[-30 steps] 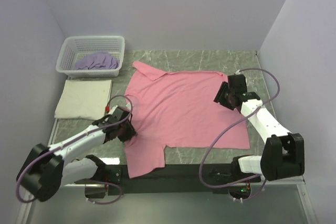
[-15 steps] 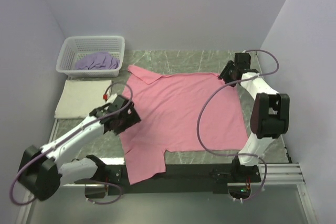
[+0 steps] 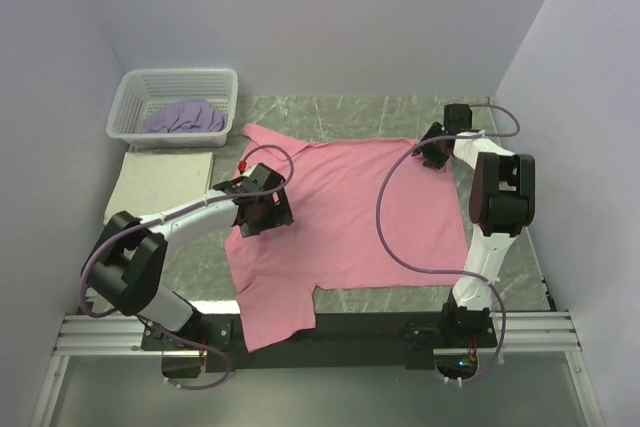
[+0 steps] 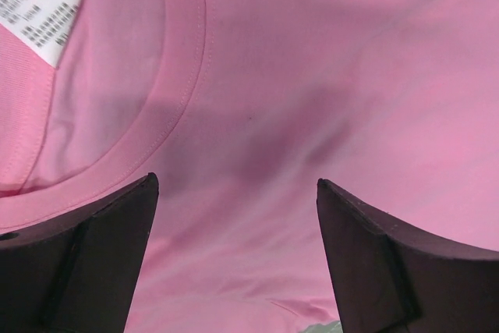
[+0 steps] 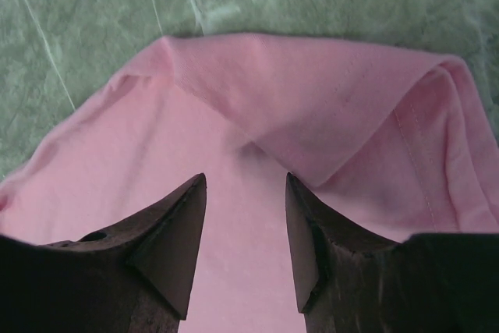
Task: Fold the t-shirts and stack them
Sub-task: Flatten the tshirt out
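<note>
Near edge: one sleeve of the pink short-sleeved fabric t-shirt hangs over the near rim of the green marbled table, between the two arm bases. The rest of the shirt lies spread flat across the middle of the table, with its neck end to the left.

Mid-table, left: left fingers sit low over the shirt's left part, just beside the neck opening. In the left wrist view they are spread wide with nothing between them. Smooth pink cloth lies below, with the ribbed collar band curving past and the white neck label at the upper left.

Left of the pink shirt, apart from it: a cream fabric t-shirt, folded to a flat rectangle on the table.

Far right: right fingers are over the shirt's far right corner. In the right wrist view they stand a little apart, pinching nothing. The corner ahead of them is turned back on itself in a soft fold, with bare table beyond.

Far left corner: a white plastic lattice basket holds a lavender fabric t-shirt, crumpled.
</note>
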`<state>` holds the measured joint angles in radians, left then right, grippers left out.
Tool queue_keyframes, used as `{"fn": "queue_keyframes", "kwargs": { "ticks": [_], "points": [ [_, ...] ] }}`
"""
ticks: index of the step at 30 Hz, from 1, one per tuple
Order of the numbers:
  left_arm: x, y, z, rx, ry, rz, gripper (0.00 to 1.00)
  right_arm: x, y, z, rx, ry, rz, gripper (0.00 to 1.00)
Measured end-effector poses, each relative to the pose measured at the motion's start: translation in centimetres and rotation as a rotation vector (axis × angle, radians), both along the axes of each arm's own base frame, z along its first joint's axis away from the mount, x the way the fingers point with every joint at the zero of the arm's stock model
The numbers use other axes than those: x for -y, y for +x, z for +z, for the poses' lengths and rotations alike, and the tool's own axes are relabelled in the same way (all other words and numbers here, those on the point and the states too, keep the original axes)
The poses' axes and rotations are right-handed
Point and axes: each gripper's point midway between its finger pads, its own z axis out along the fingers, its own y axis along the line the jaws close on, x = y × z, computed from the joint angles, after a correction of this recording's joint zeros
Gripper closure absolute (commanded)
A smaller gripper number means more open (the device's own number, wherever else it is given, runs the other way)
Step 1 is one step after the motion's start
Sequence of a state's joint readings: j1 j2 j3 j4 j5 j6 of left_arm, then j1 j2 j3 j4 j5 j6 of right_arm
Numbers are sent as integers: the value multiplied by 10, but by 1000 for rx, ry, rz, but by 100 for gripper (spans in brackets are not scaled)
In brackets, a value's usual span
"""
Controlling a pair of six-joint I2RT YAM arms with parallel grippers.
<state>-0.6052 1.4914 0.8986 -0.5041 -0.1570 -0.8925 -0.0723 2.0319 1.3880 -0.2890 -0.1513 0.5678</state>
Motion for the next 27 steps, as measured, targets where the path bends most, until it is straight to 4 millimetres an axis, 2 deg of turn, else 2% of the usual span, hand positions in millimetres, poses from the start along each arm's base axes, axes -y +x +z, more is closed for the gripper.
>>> {"fn": "queue_keyframes", "kwargs": {
  "ticks": [7,14,19,23,25,27],
  "points": [
    [-3,-19,-29,-81,13,-17,13,13,24,6,30,-7,-21,48],
    [0,-17,-29,-76,2,-16,14,66,64,12,48,-39,-119,47],
    [0,-17,-29,-75,-2,-16,14,96,88,29,96,-51,-170,47],
    [0,-17,-28,-71,-5,-15,14,89,88,41,111,-44,-152,50],
    [0,-17,-28,-68,-8,-15,14,76,77,40,94,-60,-121,52],
    [0,-17,-28,-68,-7,-15,14,59,58,34,46,-92,-74,53]
  ]
}}
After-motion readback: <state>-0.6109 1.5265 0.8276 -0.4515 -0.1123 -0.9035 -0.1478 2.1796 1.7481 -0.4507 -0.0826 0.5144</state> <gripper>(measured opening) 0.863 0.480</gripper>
